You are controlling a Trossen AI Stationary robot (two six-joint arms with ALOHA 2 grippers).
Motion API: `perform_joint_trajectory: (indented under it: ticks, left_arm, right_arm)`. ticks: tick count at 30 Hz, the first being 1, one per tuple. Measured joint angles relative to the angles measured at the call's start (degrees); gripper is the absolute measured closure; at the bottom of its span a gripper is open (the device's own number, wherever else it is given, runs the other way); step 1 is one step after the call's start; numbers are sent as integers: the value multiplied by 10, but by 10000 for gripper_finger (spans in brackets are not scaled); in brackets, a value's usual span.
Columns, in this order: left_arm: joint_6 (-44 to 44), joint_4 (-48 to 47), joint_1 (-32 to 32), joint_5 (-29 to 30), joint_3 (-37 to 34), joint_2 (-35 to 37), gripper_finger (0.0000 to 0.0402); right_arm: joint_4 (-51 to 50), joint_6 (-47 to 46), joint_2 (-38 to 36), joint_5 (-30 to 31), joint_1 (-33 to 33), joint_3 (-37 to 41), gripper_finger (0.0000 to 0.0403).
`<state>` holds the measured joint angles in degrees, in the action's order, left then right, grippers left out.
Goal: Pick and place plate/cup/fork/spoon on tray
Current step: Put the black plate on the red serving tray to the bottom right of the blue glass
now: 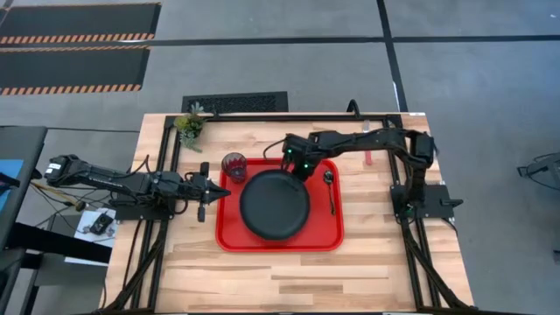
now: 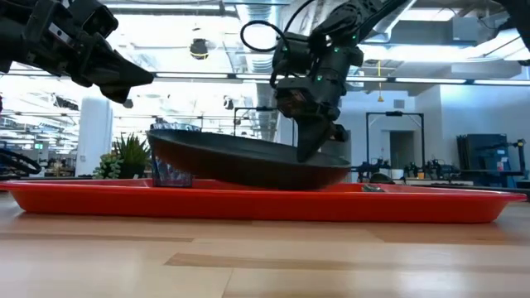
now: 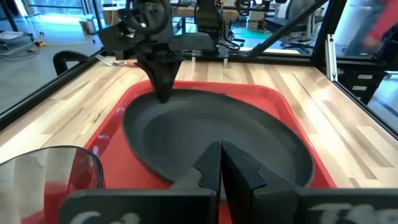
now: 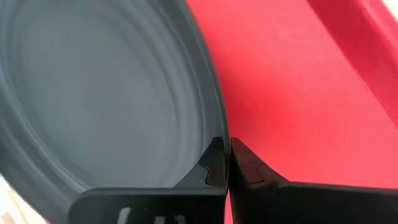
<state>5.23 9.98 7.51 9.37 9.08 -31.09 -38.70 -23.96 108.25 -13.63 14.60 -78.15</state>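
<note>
The black plate (image 1: 274, 205) lies over the middle of the red tray (image 1: 229, 238). My right gripper (image 1: 297, 168) is shut on the plate's far rim. The dark red cup (image 1: 234, 164) stands in the tray's far left corner. The dark spoon (image 1: 330, 187) lies along the tray's right side. The red-handled fork (image 1: 368, 157) lies on the table beyond the tray's far right corner, partly under my right arm. My left gripper (image 1: 213, 192) is shut and empty, just left of the tray's left rim, pointing at the plate. My right gripper pinches the plate's far rim (image 4: 219, 134), one finger inside the plate and one outside it over the tray. The fingers come from above, pointing down. In the low view the plate (image 2: 248, 161) sits tilted, its left side raised and its underside low over the tray.
A small potted plant (image 1: 189, 124) stands at the table's far left corner. Bare wood lies in front of the tray (image 1: 280, 276) and to its right. The tray's near part and right strip beside the spoon are bare.
</note>
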Motion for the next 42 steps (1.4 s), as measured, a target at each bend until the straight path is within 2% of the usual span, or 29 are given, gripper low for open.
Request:
perform_joint_trajectory:
  ticks: [16, 34, 42]
  left_arm:
    - [5, 0, 0, -1, 0, 0, 401]
    - [7, -3, 0, -1, 0, 0, 401]
    - [15, -3, 0, -2, 0, 0, 401]
  right_arm:
    - [0, -20, 17, 14, 17, 0, 394]
    - [17, -26, 17, 40, 17, 0, 361]
    - [21, -45, 17, 48, 16, 0, 364]
